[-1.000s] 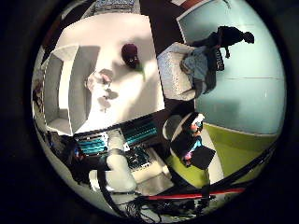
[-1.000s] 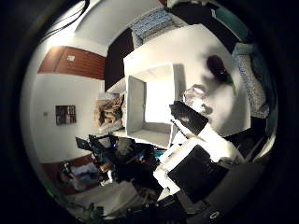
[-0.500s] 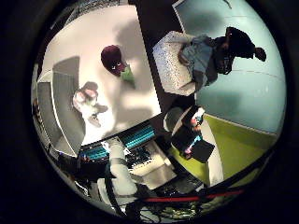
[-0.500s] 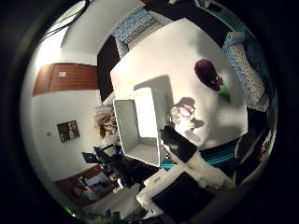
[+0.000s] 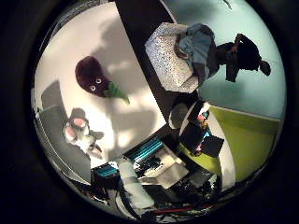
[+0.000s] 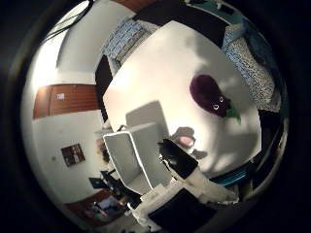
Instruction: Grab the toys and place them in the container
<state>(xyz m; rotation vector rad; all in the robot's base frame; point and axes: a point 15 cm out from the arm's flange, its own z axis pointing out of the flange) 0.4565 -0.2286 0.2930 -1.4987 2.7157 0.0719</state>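
Overhead palm views, task stage early. White table (image 6: 160,63) carrying everything; white open-topped container (image 6: 141,158) standing at one edge, apparently holding nothing, though part of its interior is hidden. Purple eggplant plush toy (image 5: 96,83) with googly eyes and green stem lying out on the tabletop, well apart from the container. Small grey-and-pink mouse plush toy (image 5: 77,132) lying just beside the container wall, still outside it. Robot hand (image 6: 177,160) showing only as a black fingertip and white segment reaching in near the mouse toy; spread of the fingers impossible to tell, nothing visibly held. Both toys remaining to be picked up; nothing yet deposited, judging from the present layout.
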